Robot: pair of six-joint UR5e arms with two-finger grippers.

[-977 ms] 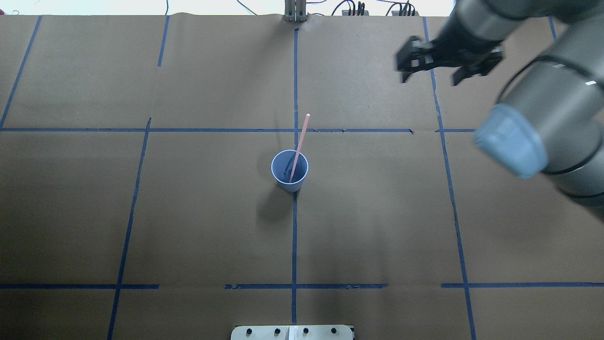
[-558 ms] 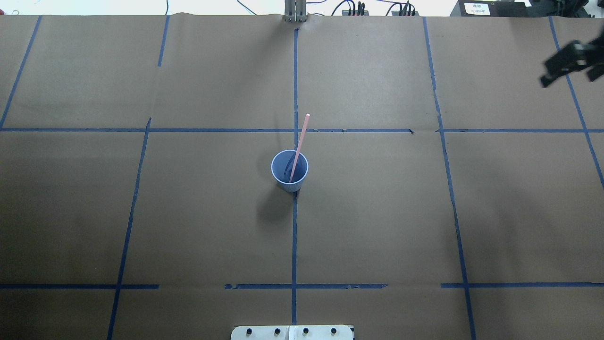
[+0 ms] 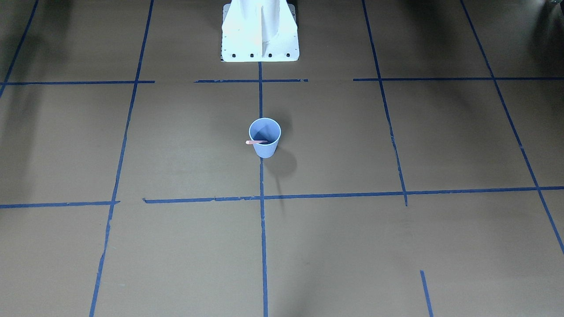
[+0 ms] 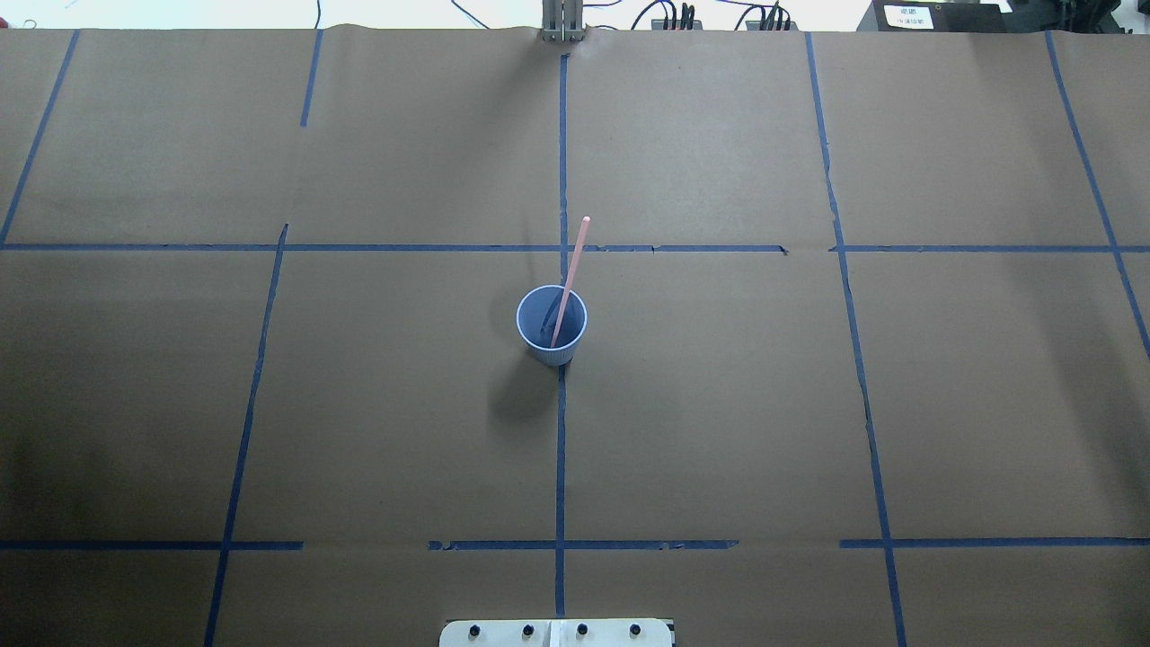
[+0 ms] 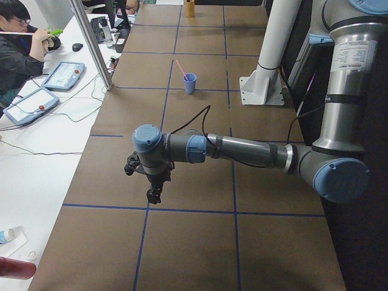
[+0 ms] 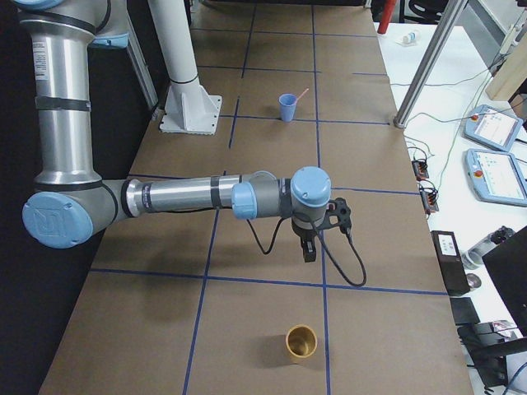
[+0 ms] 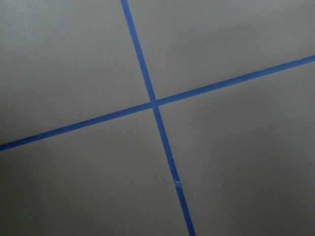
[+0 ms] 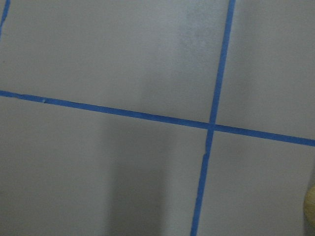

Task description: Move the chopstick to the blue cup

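Observation:
The blue cup point(image 4: 552, 325) stands upright at the table's middle, on the central tape line. It also shows in the front-facing view point(image 3: 264, 147). One pale pink chopstick point(image 4: 570, 270) stands in it, its lower end inside and its upper end leaning over the far rim; in the front-facing view the chopstick point(image 3: 255, 142) lies across the near rim. My left gripper point(image 5: 143, 180) shows only in the left side view, well above the table's left end. My right gripper point(image 6: 324, 232) shows only in the right side view, well above the right end. I cannot tell whether either is open or shut.
A yellow-brown cup point(image 6: 301, 341) stands at the table's right end, near my right gripper. The white robot base point(image 3: 260, 39) is at the robot's edge. An operator point(image 5: 18, 42) sits at a side desk with tablets point(image 5: 63, 74), past a metal post point(image 5: 91, 45).
My right arm has swung out of the overhead view to the right. The cup and the chopstick have not moved.

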